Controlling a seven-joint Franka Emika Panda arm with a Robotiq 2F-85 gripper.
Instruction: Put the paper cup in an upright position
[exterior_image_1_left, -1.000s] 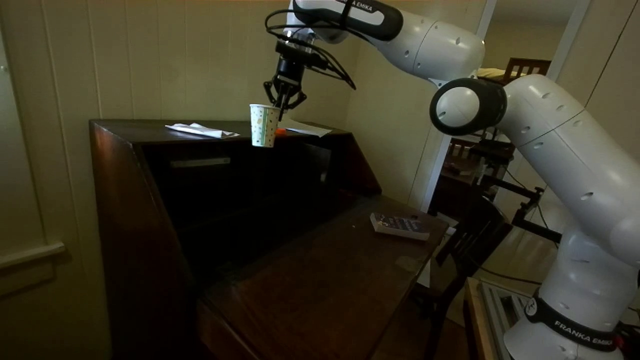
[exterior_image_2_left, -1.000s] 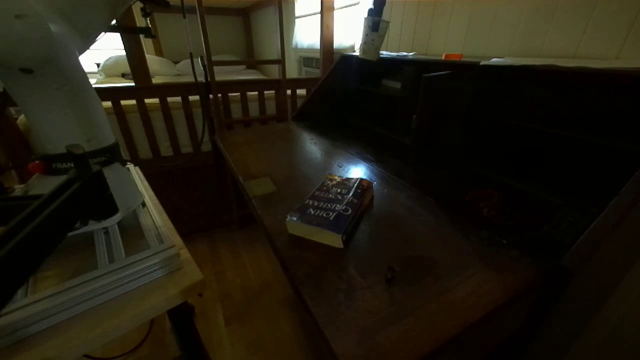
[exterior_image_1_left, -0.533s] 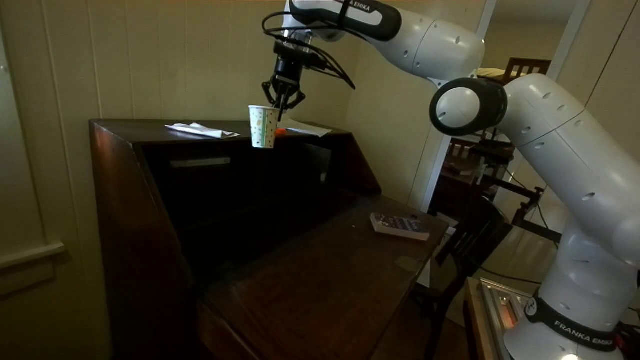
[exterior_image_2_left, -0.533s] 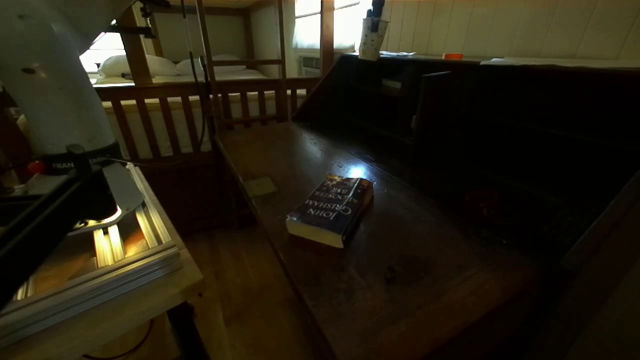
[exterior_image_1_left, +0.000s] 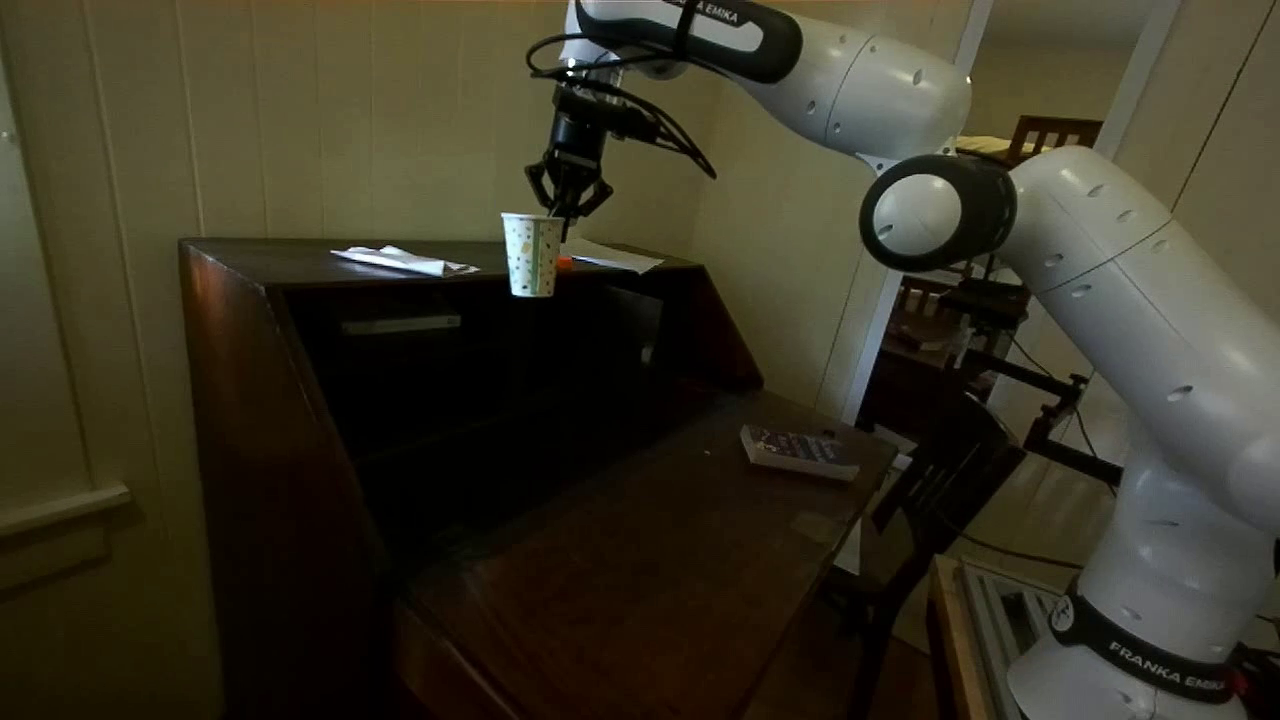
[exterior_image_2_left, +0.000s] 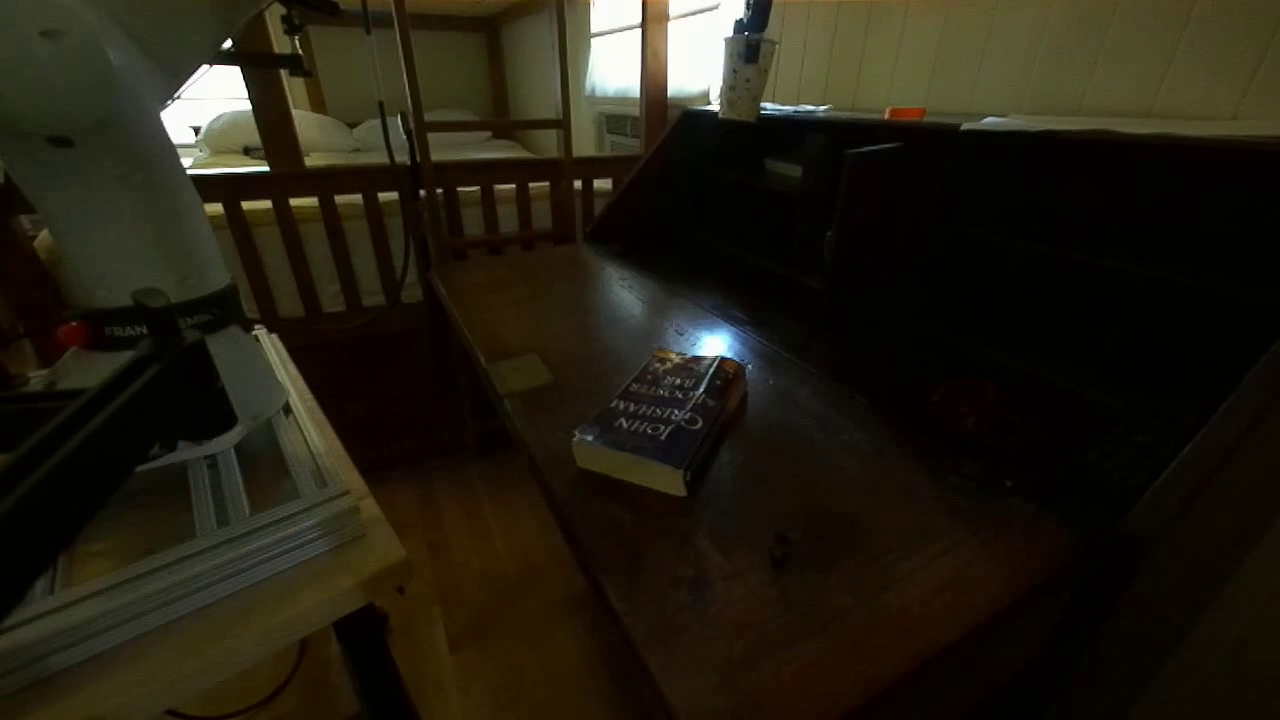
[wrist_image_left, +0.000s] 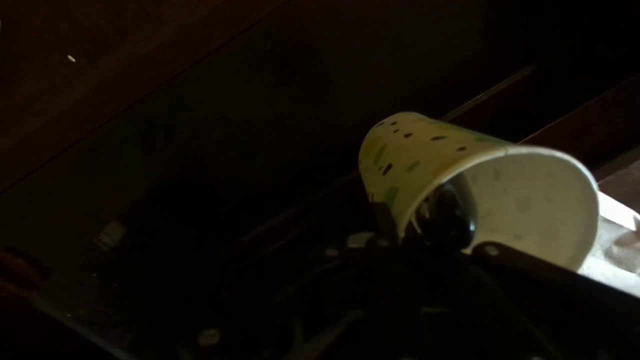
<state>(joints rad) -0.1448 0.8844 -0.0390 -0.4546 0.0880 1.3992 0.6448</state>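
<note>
Paper cup (exterior_image_1_left: 531, 258) pinched in the hand (exterior_image_1_left: 563, 213), off the ledge

The worktop (exterior_image_1_left: 250, 400) rises at the back to a high ledge (exterior_image_1_left: 300, 254); the cup hangs in the air in front of that ledge's front edge, overlapping it in both exterior views — how wide the gap is, I cannot tell. Open air lies between the cup's base and the lower leaf (exterior_image_1_left: 640, 580). Along the ledge lie a folded paper (exterior_image_1_left: 400, 261), an orange thing (exterior_image_2_left: 905, 113) and a flat sheet (exterior_image_2_left: 1110, 125); a book (exterior_image_2_left: 660, 420) lies near the leaf's outer edge. The hand is narrow on the cup's wall at the rim — one finger (wrist_image_left: 452, 220) inside the mouth. The cup hangs roughly upright, rim up, just below the hand and to one side.
</note>
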